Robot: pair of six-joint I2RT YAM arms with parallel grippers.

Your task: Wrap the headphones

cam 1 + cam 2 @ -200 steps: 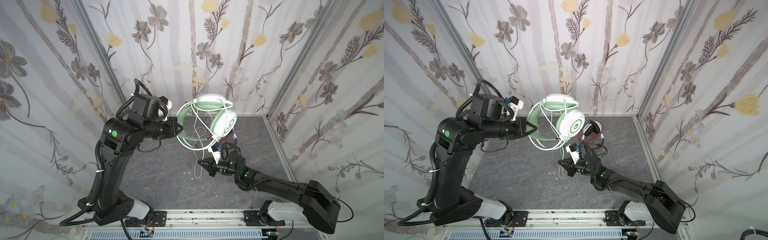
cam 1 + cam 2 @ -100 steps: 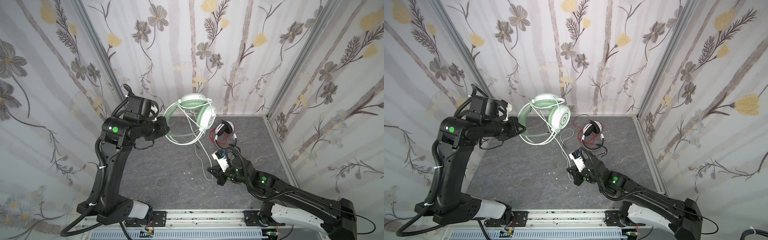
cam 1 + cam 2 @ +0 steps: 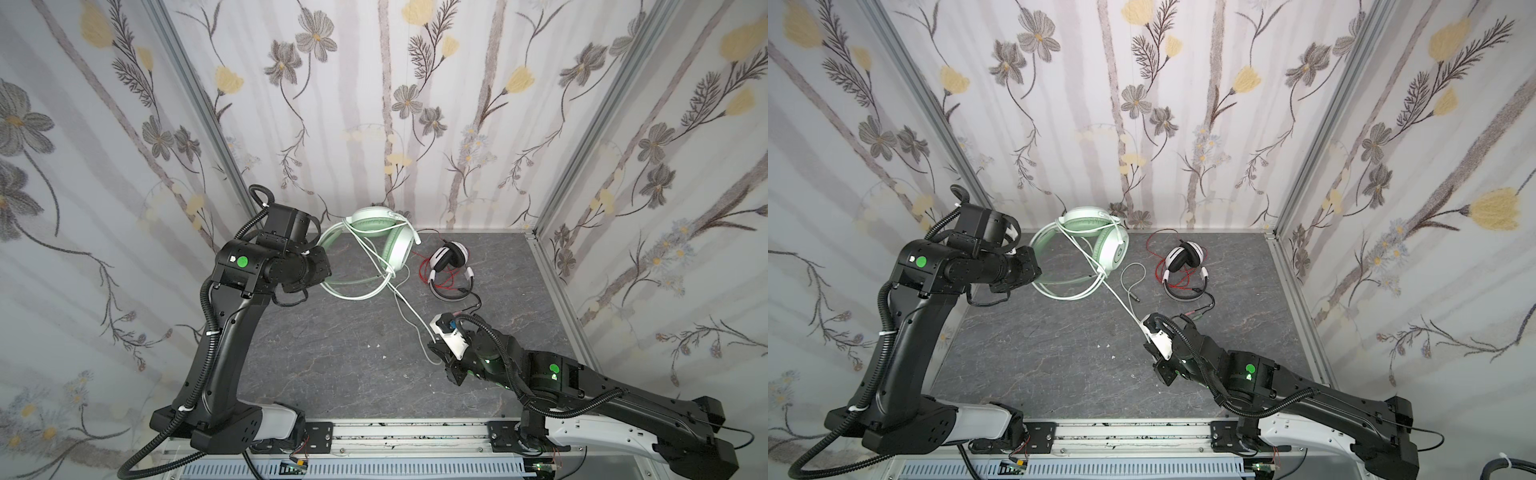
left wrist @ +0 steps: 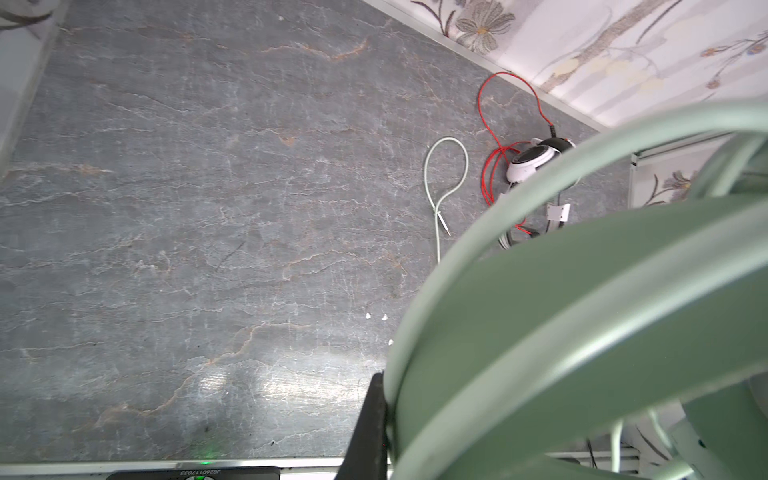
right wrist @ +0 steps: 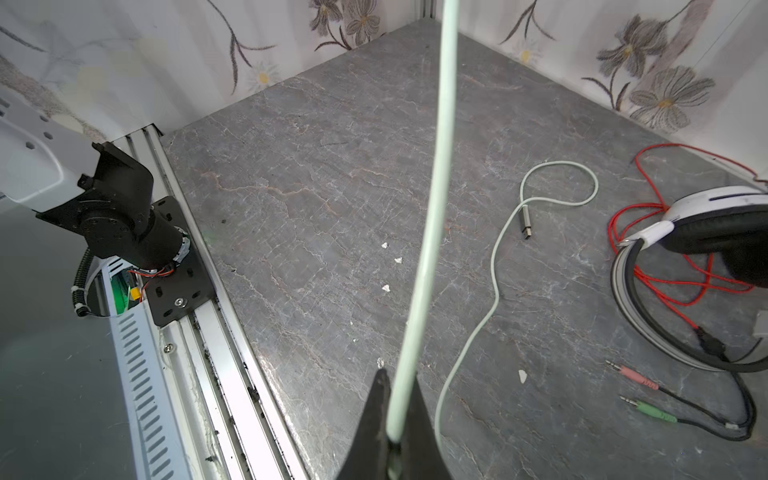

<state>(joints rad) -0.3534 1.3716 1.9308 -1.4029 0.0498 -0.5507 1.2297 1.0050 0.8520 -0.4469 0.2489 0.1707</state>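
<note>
Two headsets at rear of surface. Mint-green headset: seemingly lifted off surface, headband clamped in shut jaws of left gripper. Pale cord: looped over headband, drawn taut down to right gripper, pinched in its shut jaws; plug end lying on surface. White-and-black headset: resting on surface just beside, red cord tangled around it.

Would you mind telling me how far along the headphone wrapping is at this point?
Done: a cord pass or two crosses the mint headset. In hand: the left gripper holds it up and the right gripper pinches the cord taut; the plug end trails on the table. Left: the rest of that cord, then the white headset, whose red cord lies loose.
</note>
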